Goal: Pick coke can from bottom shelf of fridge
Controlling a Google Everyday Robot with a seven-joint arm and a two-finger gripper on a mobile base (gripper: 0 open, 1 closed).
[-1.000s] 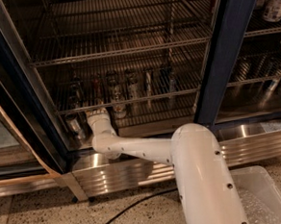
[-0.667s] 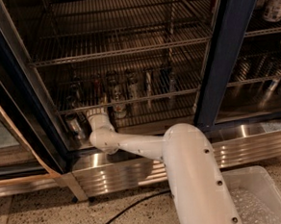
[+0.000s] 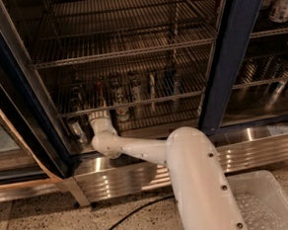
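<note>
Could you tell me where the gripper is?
In the camera view, the gripper is low left inside the fridge, between a silver-grey can and a white can.

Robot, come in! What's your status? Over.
Gripper at bottom shelf, left end. Coke can not clearly seen. Grey can and white can close either side of gripper.

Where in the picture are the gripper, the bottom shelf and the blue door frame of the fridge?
bottom shelf (image 3: 169, 116): camera view, wire rods under the cans.
gripper (image 3: 98, 114): camera view, its tip, at that shelf's left end.
blue door frame (image 3: 229, 56): camera view, middle of the upright post.
</note>
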